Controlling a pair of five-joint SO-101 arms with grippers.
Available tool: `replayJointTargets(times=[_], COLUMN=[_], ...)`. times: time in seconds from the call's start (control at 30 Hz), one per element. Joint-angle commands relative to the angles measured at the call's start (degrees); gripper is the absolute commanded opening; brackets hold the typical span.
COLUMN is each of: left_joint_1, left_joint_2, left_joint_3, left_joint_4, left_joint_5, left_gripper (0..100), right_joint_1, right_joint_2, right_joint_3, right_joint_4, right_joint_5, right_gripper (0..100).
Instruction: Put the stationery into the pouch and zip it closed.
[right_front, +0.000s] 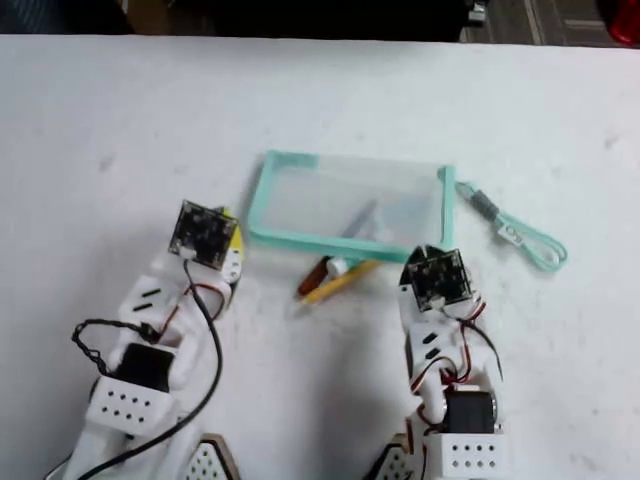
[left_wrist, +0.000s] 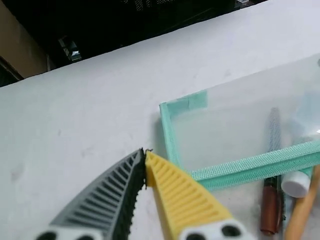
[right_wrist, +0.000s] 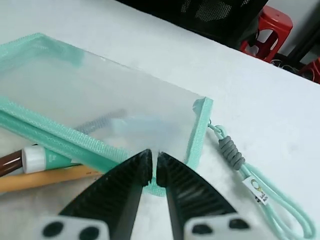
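Clear plastic pouch with mint-green trim (right_front: 310, 190) lay mid-table; brown pen (right_front: 313, 277) and yellow pencil (right_front: 345, 281) protruded from its mouth. Left gripper (left_wrist: 145, 154) clenched empty beside its corner; right gripper (right_wrist: 154, 160) clenched at zip band (right_wrist: 55, 136). Risk: zip jamming against protruding stationery

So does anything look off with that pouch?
Yes: the pens poke partly out of the pouch across its near zip edge, lying slanted, so the zip probably could not close over them.

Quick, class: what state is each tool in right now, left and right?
Left tool: closed, holding nothing.
Right tool: closed at the pouch edge; grip cannot be told.
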Motion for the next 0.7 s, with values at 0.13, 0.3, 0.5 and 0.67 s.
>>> replayJointTargets(times=[0.13,0.3,0.5,0.67], left_joint_1=[0.7,0.7,0.7,0.7], left_joint_2=[-0.8,-0.8,-0.7,3.3], left_joint_3=[-0.4,-0.4,-0.4,-1.6], left_joint_4=[-2.2,-2.2,-2.1,-2.6], left_joint_5=[-0.3,-0.3,-0.3,-0.3], left_gripper=[2,2,2,2], right_joint_1=[0.5,0.2,0.2,0.6], right_joint_2=[0.2,0.2,5.0,25.7], right_joint_3=[-6.9,-14.0,-20.6,-34.0], right_joint_4=[7.1,13.8,14.8,15.3], right_joint_5=[0.7,1.1,2.6,4.0], right_gripper=[1.7,1.7,1.8,1.7])
